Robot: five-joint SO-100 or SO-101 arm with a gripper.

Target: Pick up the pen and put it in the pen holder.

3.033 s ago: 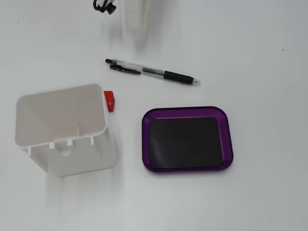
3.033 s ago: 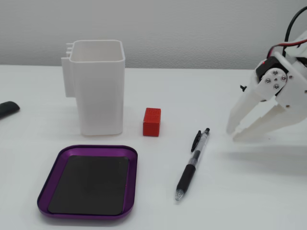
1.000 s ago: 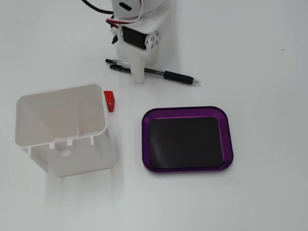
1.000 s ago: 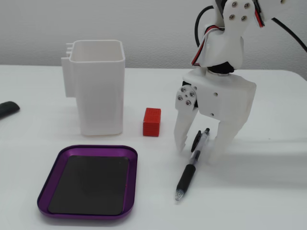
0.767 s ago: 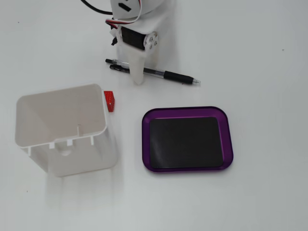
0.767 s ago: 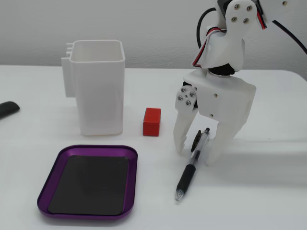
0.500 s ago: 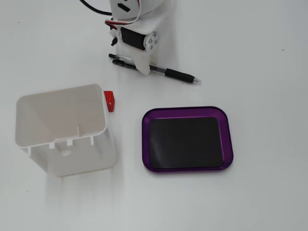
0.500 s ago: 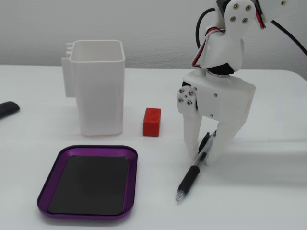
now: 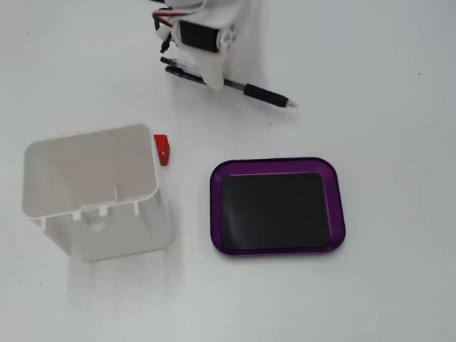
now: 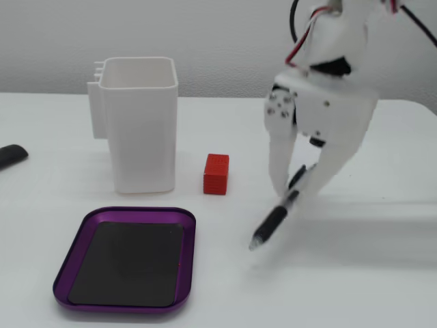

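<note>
A black pen (image 9: 260, 93) with a clear tip lies slanted on the white table at the top of a fixed view. My white gripper (image 9: 208, 77) sits over the pen's middle. In the other fixed view, the gripper (image 10: 292, 195) points down with its two fingers (image 10: 278, 164) pressed against the pen (image 10: 272, 224) from both sides. The pen still rests on the table. The white, open-topped, box-shaped pen holder (image 9: 92, 192) stands well away from the pen. It also shows in the other fixed view (image 10: 140, 130).
A small red block (image 9: 162, 149) (image 10: 216, 173) sits beside the holder. A purple tray (image 9: 217, 206) (image 10: 68, 270) with a black inside lies near the holder. A dark object (image 10: 10, 156) lies at the left edge.
</note>
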